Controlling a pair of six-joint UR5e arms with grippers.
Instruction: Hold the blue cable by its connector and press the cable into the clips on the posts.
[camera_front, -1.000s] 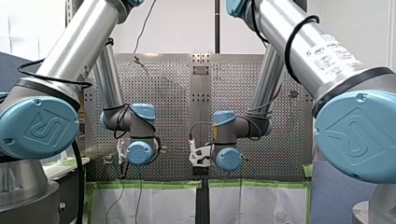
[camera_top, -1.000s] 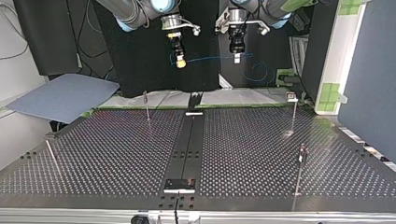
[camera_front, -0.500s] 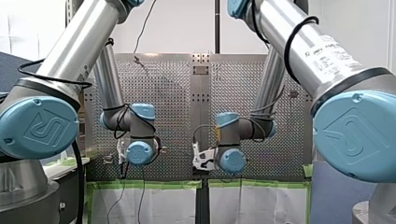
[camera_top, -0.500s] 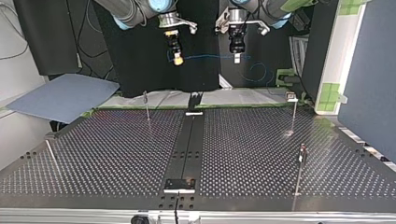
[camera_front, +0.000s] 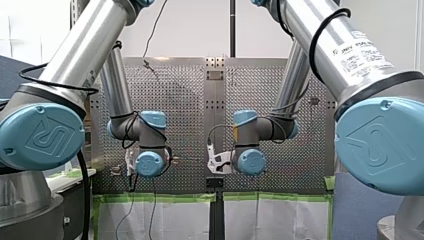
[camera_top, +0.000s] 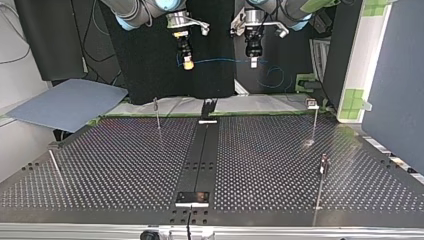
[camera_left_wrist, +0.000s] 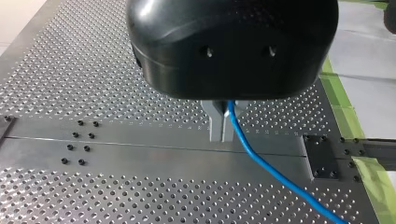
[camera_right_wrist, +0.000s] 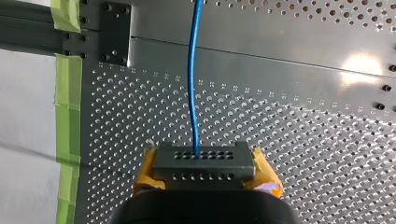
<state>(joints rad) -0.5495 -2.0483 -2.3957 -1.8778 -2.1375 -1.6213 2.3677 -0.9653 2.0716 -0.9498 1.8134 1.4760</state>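
The blue cable (camera_top: 220, 61) hangs stretched between my two grippers above the table's far edge, with a slack loop (camera_top: 276, 77) behind my left gripper. My left gripper (camera_left_wrist: 222, 135), black with metal fingers, is shut on the cable (camera_left_wrist: 261, 161), which trails away under it. My right gripper (camera_right_wrist: 205, 164) is shut with its yellow pads on the dark perforated connector (camera_right_wrist: 204, 157); the cable (camera_right_wrist: 194, 79) runs straight ahead from it. In the top view my right gripper (camera_top: 187, 63) is at the left and my left gripper (camera_top: 254, 62) at the right. Thin posts (camera_top: 157, 114) (camera_top: 314, 120) stand on the table.
Two more posts (camera_top: 322, 181) (camera_top: 55, 169) stand nearer the top view's camera. A dark rail (camera_top: 200, 160) runs down the middle of the perforated table (camera_top: 125, 165). Green tape (camera_right_wrist: 67, 107) edges the table. A grey sheet (camera_top: 70, 102) lies off the top view's left.
My right arm has drawn its gripper and the connector towards the top view's left and slightly up, pulling the cable tauter. My left arm has not moved.
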